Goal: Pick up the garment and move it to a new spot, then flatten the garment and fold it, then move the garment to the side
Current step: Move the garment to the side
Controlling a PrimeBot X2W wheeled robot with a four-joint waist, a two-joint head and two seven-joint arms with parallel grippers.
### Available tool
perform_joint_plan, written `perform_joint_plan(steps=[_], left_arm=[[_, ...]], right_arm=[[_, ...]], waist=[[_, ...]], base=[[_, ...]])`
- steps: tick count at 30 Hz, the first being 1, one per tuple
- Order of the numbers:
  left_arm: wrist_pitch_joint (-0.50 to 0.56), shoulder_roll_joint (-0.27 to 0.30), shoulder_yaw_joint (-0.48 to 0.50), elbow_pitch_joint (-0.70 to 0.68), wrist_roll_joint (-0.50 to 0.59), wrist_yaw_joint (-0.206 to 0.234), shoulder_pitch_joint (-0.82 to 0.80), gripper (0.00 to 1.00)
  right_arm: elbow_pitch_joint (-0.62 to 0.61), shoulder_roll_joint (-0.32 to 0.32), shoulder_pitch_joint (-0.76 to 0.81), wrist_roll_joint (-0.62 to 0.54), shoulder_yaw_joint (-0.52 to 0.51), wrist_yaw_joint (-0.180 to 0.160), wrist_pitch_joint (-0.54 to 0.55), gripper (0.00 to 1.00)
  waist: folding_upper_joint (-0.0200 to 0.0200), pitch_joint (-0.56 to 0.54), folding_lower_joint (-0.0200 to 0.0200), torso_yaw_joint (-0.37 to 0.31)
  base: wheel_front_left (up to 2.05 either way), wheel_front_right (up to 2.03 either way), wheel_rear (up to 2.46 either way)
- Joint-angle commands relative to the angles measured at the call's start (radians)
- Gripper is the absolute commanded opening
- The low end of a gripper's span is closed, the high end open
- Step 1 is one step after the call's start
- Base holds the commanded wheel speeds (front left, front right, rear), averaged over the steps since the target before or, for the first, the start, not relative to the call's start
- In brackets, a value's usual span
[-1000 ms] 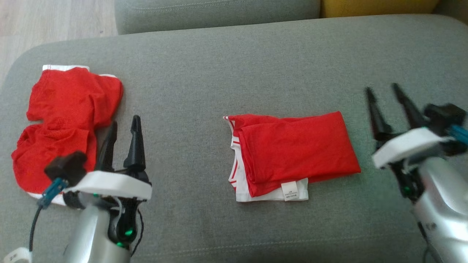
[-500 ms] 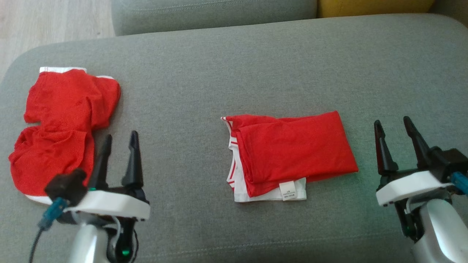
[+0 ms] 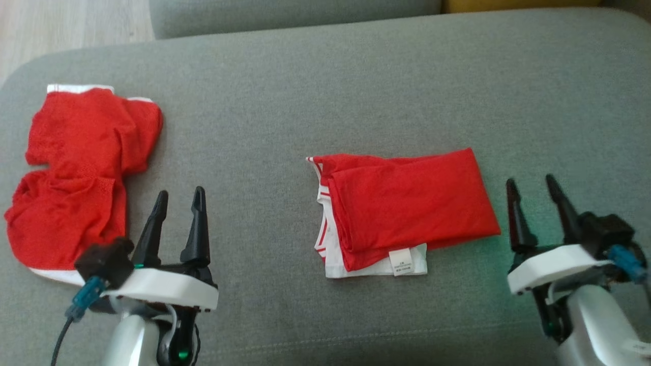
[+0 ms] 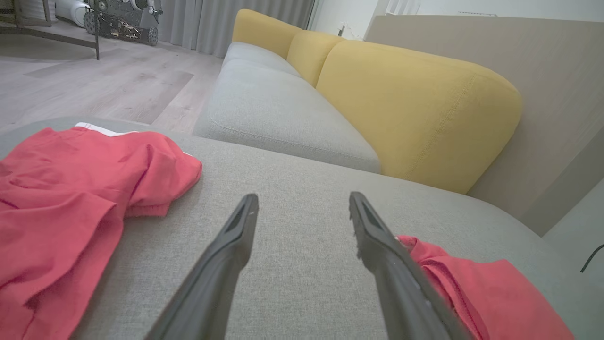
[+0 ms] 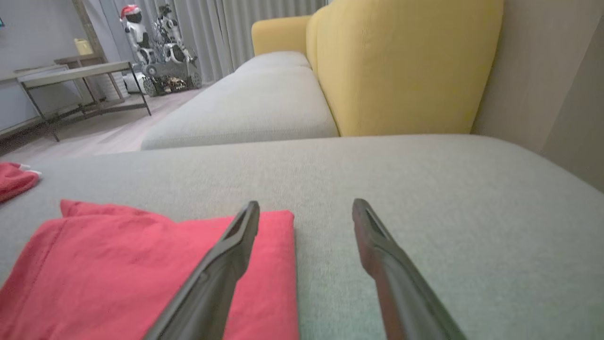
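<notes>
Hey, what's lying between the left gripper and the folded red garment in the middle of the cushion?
Nothing but bare grey cushion between the left gripper and the folded garment, as the head view shows.

A grey sofa seat point(image 3: 325, 76) is backed by yellow cushions point(image 4: 415, 108) and a beige wall panel point(image 4: 542, 71), while a pale wood floor point(image 4: 94, 85), grey curtains point(image 5: 222, 33) and a metal-framed table point(image 5: 71, 74) are seen beyond.

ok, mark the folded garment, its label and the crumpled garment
folded garment point(image 3: 412, 198), head view, middle of red top layer
label point(image 3: 401, 262), head view, centre of white tag
crumpled garment point(image 3: 76, 152), head view, red middle
</notes>
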Motion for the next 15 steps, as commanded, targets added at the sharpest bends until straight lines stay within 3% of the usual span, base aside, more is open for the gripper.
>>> perform_joint_plan(steps=[1, 15], left_arm=[[-0.012, 0.008, 0.028, -0.027, 0.007, -0.002, -0.048, 1.00], [-0.012, 0.008, 0.014, -0.027, 0.020, -0.015, -0.106, 1.00]], right_arm=[[-0.016, -0.001, -0.037, -0.002, 0.026, 0.007, 0.003, 1.00], [0.265, 0.057, -0.206, -0.008, 0.000, 0.007, 0.056, 1.00]], waist=[[-0.0001, 0.013, 0.0000, 0.004], [-0.0001, 0.123, 0.0000, 0.033]], base=[[0.00, 0.00, 0.00], [0.00, 0.00, 0.00]])
